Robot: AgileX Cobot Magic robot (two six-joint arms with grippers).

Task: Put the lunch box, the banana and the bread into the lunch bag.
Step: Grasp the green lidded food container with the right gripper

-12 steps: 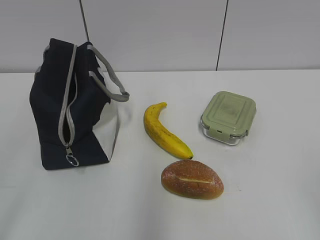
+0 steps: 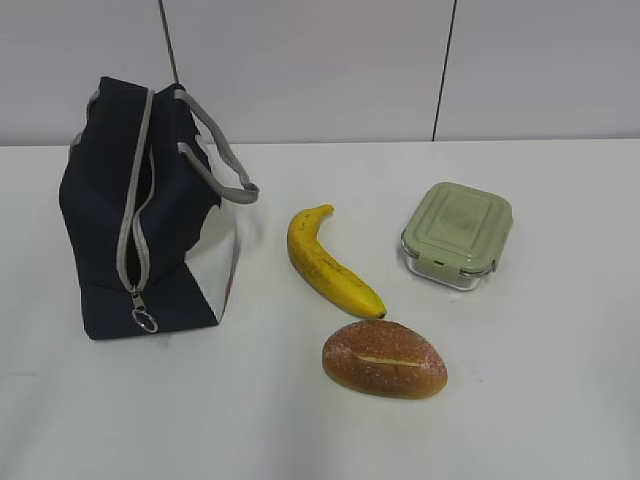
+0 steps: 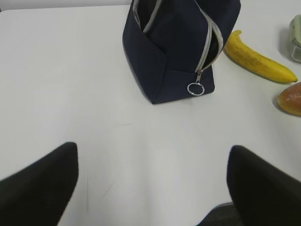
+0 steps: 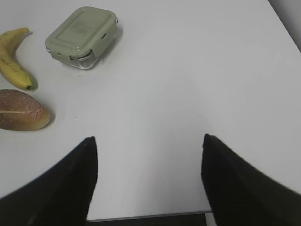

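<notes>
The white table (image 2: 540, 400) carries all four items. Largest is the lunch bag (image 2: 140, 215), a navy fabric box with a white side panel, standing upright at the left of the exterior view; its grey zipper (image 2: 133, 215) is parted along the top, the ring pull (image 2: 145, 322) hangs low on the near face, and the grey strap handles (image 2: 215, 155) arch toward the right. The banana (image 2: 325, 262) lies on the table just right of the bag, apart from it, its dark tip pointing at the bread. The lunch box (image 2: 457, 234), clear glass under a closed sage-green lid, sits well right of the banana. The bread (image 2: 384, 359), slit upward, rests nearest the camera, just below the banana's tip. My left claw (image 3: 150, 183) hovers over bare table in front of the bag's zipper end, fingers spread wide and holding nothing. My right claw (image 4: 148, 179) hovers over bare table near the table's edge, fingers likewise spread and empty, with the lunch box, banana and bread ahead to its left.
</notes>
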